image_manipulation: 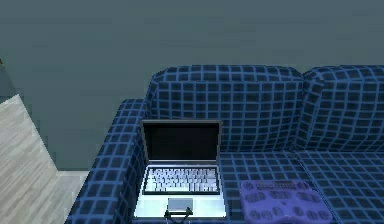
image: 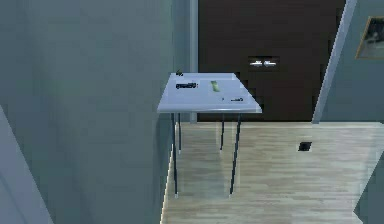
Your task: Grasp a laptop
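Where the seat of the sofa [image_manipulation: 230, 95] meets its armrest [image_manipulation: 115, 150] on the arm side view's left, the laptop [image_manipulation: 181, 168] lies with its lid raised. Its dark screen stands upright toward the backrest and its pale keyboard faces the picture's bottom edge. The sofa is dark blue with a lighter grid.

At the laptop's near edge a small dark piece shows, taken as the tip of the end effector [image_manipulation: 180, 210]. Touching or above the laptop: cannot tell. Whether it holds anything, and how its fingers are set: cannot tell.

Just beside the laptop, toward the view's right, a purple patterned pad [image_manipulation: 285, 200] lies flat on the seat, with a narrow strip of cushion between them. Wood floor [image_manipulation: 30, 140] shows left of the armrest, with a plain grey wall [image_manipulation: 80, 50] behind.

Forward view: a thin-legged table [image: 200, 100] stands by the left wall. It carries a dark item [image: 185, 88] and a greenish item [image: 218, 85], both too small to name. A dark door [image: 265, 40] is behind it, and a framed picture [image: 372, 35] hangs on the right wall.
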